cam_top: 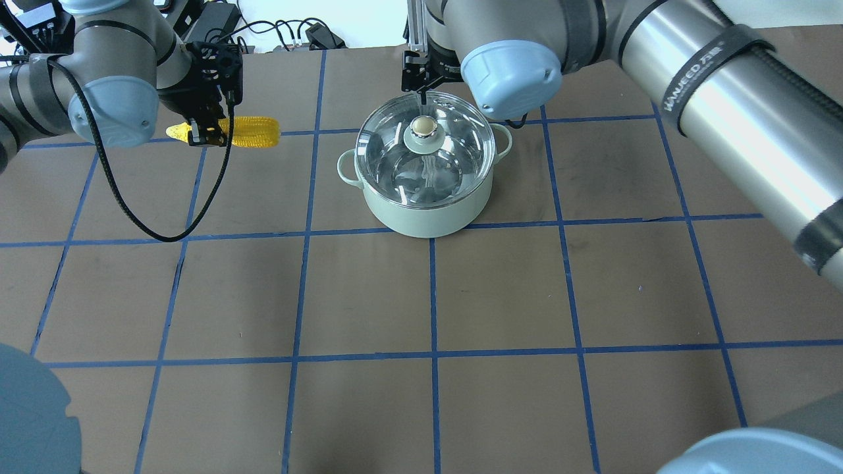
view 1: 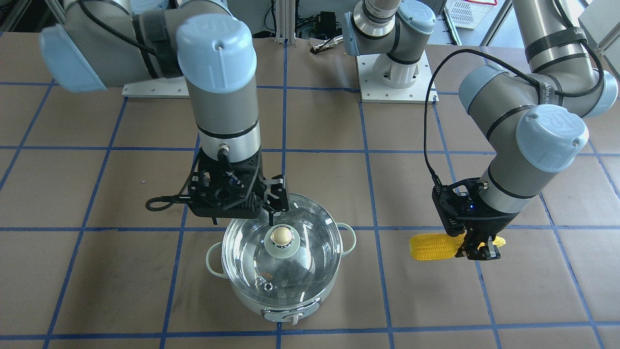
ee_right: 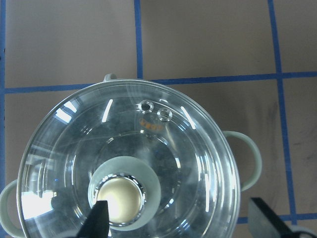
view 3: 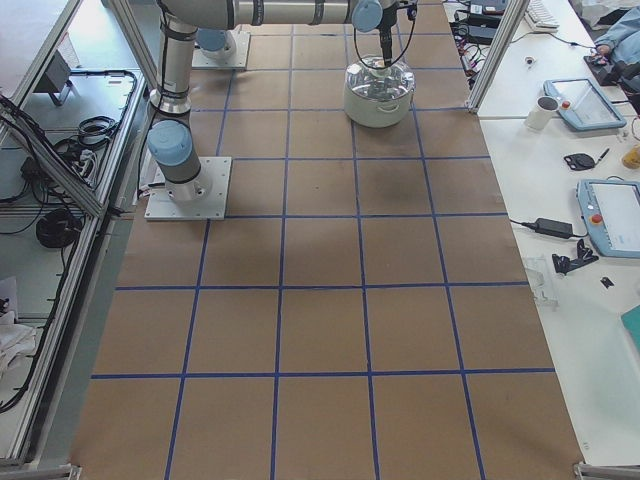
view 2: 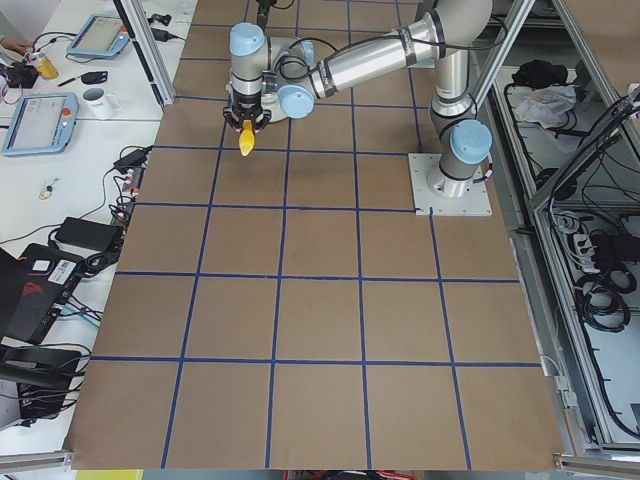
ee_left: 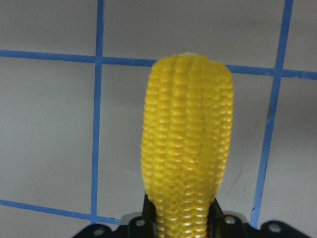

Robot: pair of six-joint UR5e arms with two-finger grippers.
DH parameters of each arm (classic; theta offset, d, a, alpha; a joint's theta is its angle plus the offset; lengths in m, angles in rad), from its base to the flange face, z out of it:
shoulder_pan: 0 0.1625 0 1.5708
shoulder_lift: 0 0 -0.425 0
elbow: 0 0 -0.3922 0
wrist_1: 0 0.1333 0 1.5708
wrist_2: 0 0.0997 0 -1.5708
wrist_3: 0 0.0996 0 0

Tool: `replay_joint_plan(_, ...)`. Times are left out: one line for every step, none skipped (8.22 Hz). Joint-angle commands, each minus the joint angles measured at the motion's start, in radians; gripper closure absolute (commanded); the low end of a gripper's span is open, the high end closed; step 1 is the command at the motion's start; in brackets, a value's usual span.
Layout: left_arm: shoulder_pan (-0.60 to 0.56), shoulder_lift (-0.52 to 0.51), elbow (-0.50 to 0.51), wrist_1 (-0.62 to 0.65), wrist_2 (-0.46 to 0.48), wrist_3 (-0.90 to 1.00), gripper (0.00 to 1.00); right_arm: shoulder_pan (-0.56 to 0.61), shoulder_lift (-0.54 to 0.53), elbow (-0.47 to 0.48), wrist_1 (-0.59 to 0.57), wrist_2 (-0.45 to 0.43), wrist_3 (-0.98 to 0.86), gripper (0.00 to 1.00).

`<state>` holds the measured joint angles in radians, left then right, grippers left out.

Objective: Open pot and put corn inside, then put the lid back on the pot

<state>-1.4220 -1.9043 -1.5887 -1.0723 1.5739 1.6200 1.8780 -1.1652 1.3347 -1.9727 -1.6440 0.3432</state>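
The mint-green pot (cam_top: 428, 217) stands on the table with the clear glass lid (cam_top: 454, 158) on it, and it also shows in the front view (view 1: 290, 303). My right gripper (view 1: 277, 196) is open just above and behind the lid's beige knob (view 1: 281, 236). In the right wrist view one fingertip (ee_right: 99, 218) is beside the knob (ee_right: 119, 198), not closed on it. My left gripper (cam_top: 207, 135) is shut on the yellow corn (cam_top: 253, 131) near its tapered end, holding it level, off to the pot's side. The corn stands in the middle of the left wrist view (ee_left: 185, 139).
The table is brown with a blue tape grid (cam_top: 431, 296). The arms' base plates (view 1: 395, 77) sit at the robot's side. A black cable (cam_top: 151, 224) loops down from the left wrist. Desks with tablets (view 3: 610, 215) flank the table's far side.
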Motion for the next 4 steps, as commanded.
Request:
replay_joint_plan(-0.017, -0.001, -0.004, 0.003, -0.021, 0.001, 1.00, 0.036, 0.059, 0.008, -0.070, 0.009, 0.042, 0.00)
replay_joint_plan(-0.017, -0.001, -0.005, 0.005, -0.023, 0.004, 1.00, 0.044, 0.077, 0.011, -0.109, 0.009, 0.018, 0.00)
replay_joint_plan(-0.017, -0.002, -0.007, 0.005, -0.025, 0.009, 1.00, 0.044, 0.085, 0.014, -0.109, 0.010, 0.020, 0.00)
replay_joint_plan(-0.017, -0.002, -0.007, 0.005, -0.025, 0.012, 1.00, 0.044, 0.088, 0.015, -0.109, 0.010, 0.011, 0.05)
